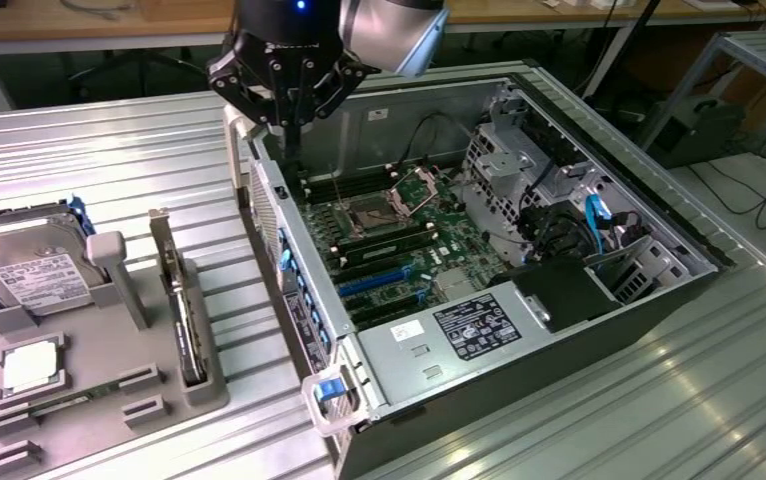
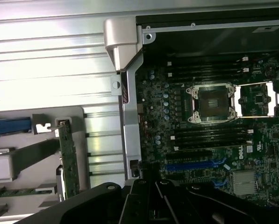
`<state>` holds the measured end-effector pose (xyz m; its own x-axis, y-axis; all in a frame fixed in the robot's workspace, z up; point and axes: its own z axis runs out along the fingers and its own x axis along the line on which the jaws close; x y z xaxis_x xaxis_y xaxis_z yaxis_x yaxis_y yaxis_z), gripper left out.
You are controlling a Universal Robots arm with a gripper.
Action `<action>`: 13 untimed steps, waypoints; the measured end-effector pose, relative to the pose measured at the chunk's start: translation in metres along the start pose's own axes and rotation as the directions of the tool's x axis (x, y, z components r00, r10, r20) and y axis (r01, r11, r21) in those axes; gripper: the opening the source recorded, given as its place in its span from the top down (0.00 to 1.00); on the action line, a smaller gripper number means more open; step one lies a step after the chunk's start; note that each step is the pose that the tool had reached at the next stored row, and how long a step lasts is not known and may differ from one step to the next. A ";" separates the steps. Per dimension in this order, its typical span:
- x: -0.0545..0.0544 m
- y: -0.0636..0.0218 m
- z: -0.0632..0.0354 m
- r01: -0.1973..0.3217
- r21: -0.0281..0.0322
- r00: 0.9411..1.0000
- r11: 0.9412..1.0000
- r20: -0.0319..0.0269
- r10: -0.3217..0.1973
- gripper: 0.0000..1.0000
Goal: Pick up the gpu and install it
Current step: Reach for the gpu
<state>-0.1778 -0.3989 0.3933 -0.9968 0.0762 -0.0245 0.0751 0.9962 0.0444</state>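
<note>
Gpu point(image 1: 190, 335) stood on edge in a slot along the right side of the gray holder tray point(image 1: 90, 405), lower left of the exterior view, nothing touching it. Tray contents, left to right: hard drive point(image 1: 30, 265) propped at the far left, small square chip point(image 1: 30, 365) lying flat below it, then the gpu. Gripper point(image 1: 291, 120) hung at upper centre over the rear wall of the open PC case point(image 1: 383, 125), fingers pinched together and holding nothing, well apart from the gpu. Case took up the centre and right and held the motherboard point(image 1: 417, 250) with an open CPU socket point(image 1: 376, 215), blue expansion slots point(image 1: 376, 280), a labelled power supply point(image 1: 477, 325) and a blue cable point(image 1: 594, 215).

Risks, as I judge them: shut fingers coming down on the thin card would knock it over; a weak pinch could let it twist or drop; the bracket could catch on the tray; misalignment at the slot could jam it or strain the board.
</note>
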 end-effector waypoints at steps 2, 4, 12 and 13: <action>0.001 -0.0001 0.0000 0.000 0.000 1.000 1.000 0.000 0.000 0.89; 0.002 -0.0002 0.0000 0.000 0.000 1.000 1.000 0.000 0.000 0.89; 0.007 -0.0005 -0.0002 0.000 0.000 1.000 1.000 0.000 0.000 0.89; 0.007 -0.0005 -0.0002 0.000 0.000 1.000 1.000 0.000 0.000 0.89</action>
<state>-0.1851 -0.3989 0.3933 -0.9968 0.0762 -0.0245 0.0751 0.9962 0.0444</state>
